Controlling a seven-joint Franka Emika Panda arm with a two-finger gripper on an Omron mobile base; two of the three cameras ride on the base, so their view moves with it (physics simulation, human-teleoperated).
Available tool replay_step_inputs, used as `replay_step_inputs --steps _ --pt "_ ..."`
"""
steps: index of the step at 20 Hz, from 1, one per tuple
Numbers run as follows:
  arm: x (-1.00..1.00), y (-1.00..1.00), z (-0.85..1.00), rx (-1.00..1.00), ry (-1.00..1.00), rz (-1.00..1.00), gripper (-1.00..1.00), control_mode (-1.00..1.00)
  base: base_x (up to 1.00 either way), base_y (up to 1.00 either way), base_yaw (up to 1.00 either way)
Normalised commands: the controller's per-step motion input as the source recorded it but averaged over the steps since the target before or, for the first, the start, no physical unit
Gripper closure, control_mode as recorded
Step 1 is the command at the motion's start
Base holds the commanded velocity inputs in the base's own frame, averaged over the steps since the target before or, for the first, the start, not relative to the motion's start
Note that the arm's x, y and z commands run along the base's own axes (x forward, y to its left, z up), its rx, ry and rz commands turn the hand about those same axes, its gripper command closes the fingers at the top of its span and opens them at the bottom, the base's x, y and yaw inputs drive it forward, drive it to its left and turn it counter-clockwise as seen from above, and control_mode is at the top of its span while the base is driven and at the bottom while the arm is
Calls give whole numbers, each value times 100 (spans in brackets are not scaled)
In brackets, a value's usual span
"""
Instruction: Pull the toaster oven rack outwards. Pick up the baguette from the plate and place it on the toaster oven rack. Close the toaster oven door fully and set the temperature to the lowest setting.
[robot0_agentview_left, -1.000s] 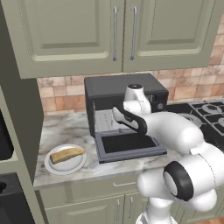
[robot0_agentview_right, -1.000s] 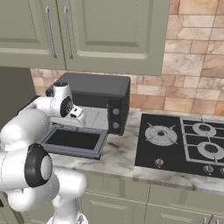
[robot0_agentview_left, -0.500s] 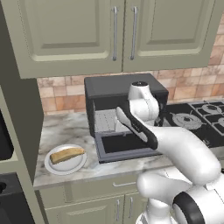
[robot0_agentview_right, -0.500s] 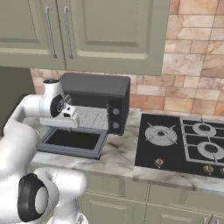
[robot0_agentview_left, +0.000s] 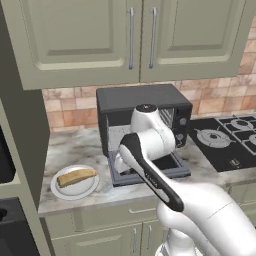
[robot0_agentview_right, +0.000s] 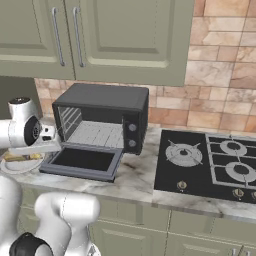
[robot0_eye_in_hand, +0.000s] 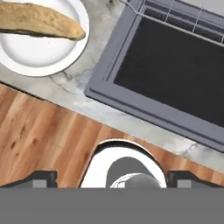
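Your end effector (robot0_eye_in_hand: 112, 177) is spread wide and empty; the baguette (robot0_eye_in_hand: 39, 21) lies on the plate (robot0_eye_in_hand: 26, 59) at the hand view's upper left, long axis running nearly left-right

baguette (robot0_agentview_left: 76, 176) on plate (robot0_agentview_left: 75, 190), left of toaster oven (robot0_agentview_left: 142, 107)

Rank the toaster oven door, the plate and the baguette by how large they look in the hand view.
1. Toaster oven door, largest, though cut off by the frame's edge.
2. Plate, also partly cut off.
3. Baguette, smallest, lying on the plate.
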Motion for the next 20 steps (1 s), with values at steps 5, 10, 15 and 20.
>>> replay_step_inputs --steps 5,10,15,20 --pt "-3 100 29 -16 0 38 -100 -100 0 0 0" --pt "6 98 25 -13 0 39 -100 -100 0 0 0" --pt "63 49 -9 -2 -18 29 -100 -100 0 0 0" --pt "86 8 -55 1 -26 15 -100 -100 0 0 0"
